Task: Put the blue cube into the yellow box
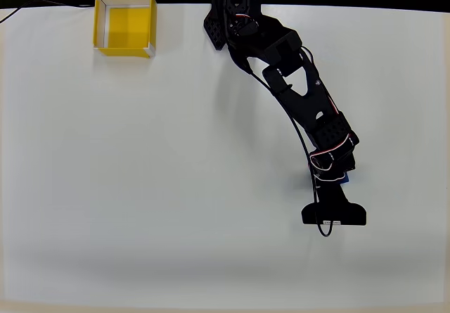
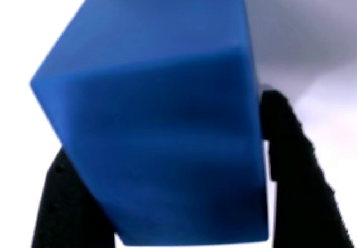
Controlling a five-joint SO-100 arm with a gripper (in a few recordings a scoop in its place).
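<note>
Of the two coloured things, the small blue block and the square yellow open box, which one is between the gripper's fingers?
The small blue block: black fingers flank it. The square yellow open box stands apart.

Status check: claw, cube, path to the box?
Claw shut on cube, a finger on each side. Box at the table's far-left corner in the overhead view, nothing inside. Bare table between.

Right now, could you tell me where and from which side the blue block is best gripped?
Across its two flat side faces, from above. In the wrist view the blue block already sits between the end effector's black fingers, one against each side; its plain parallel faces suit that pinch.
</note>
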